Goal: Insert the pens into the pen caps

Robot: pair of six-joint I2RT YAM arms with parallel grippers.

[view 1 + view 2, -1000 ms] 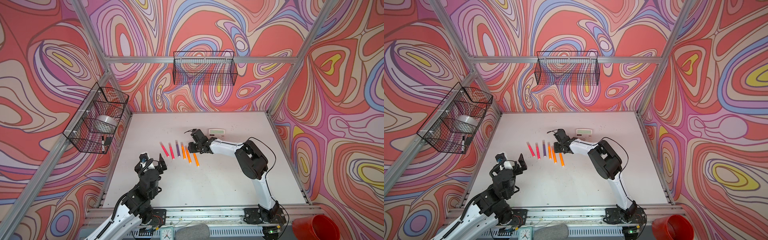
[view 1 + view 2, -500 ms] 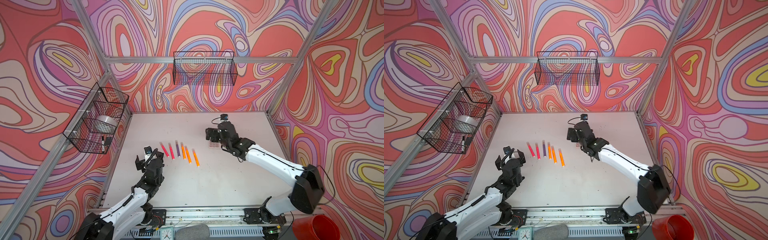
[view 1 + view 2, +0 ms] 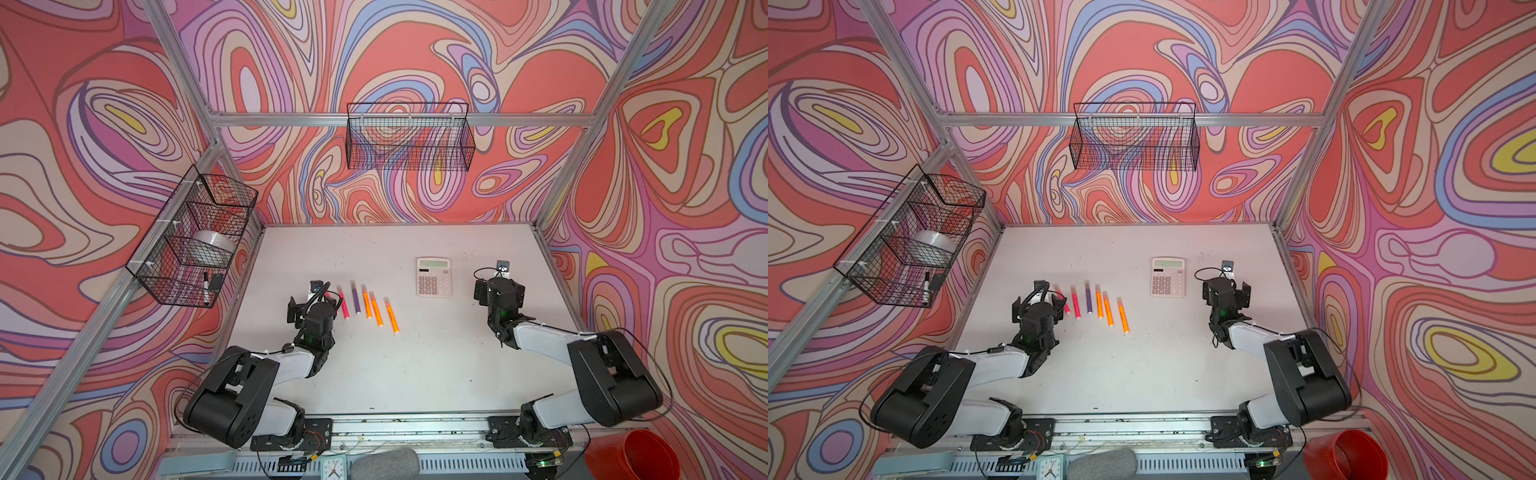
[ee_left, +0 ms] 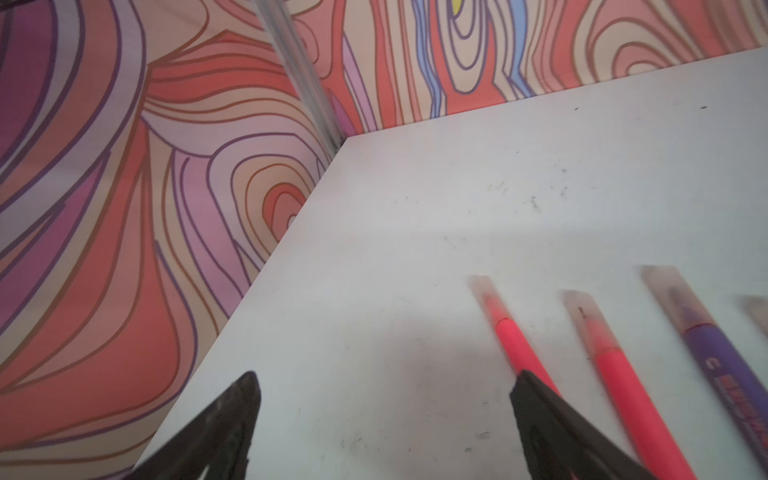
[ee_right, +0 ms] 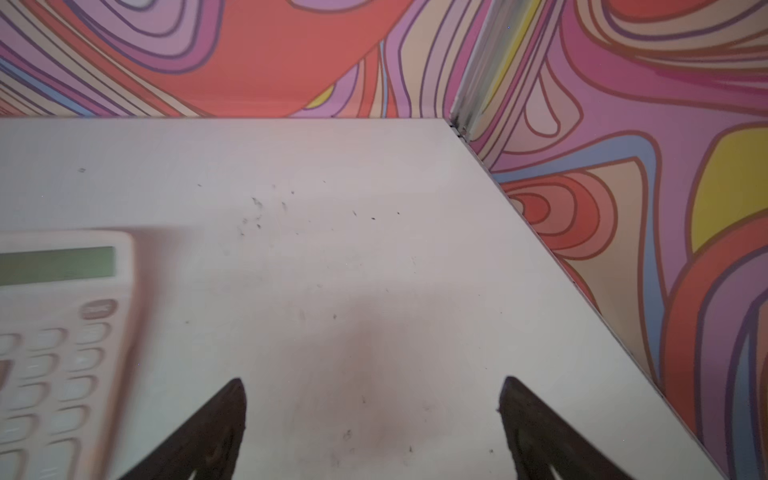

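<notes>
Six pens (image 3: 376, 309) are seen lying side by side in a row on the table (image 3: 415, 365), in both top views: two pink, one purple, three orange; a pale cap (image 4: 484, 295) is seen on the far end of the pink pen (image 4: 515, 345) nearest the left gripper (image 4: 384, 376), and likewise on the next pink pen (image 4: 623, 374) and the purple pen (image 4: 723, 361). In a top view the orange pens (image 3: 1108, 313) are also shown with pale ends; no loose cap is seen anywhere on the table.

The left gripper is spread wide and nothing is held; it is placed at the pink end of the row, and one finger (image 4: 552, 415) overlaps the outermost pink pen in the wrist view; the pen is not touched, the finger being well above it. The right gripper (image 5: 374, 380) is likewise spread and empty, over bare table just beside the calculator (image 3: 433, 276), well apart from the pens.

The capping is judged to be finished, or nearly so; how firmly each cap is seated cannot be told. No further grasp seems called for; the left arm would need to be drawn back clear of the pink pen, so that the row is not nudged; should a cap prove loose, the pen would have to be steadied by one gripper and the cap pressed home by the other.
</notes>
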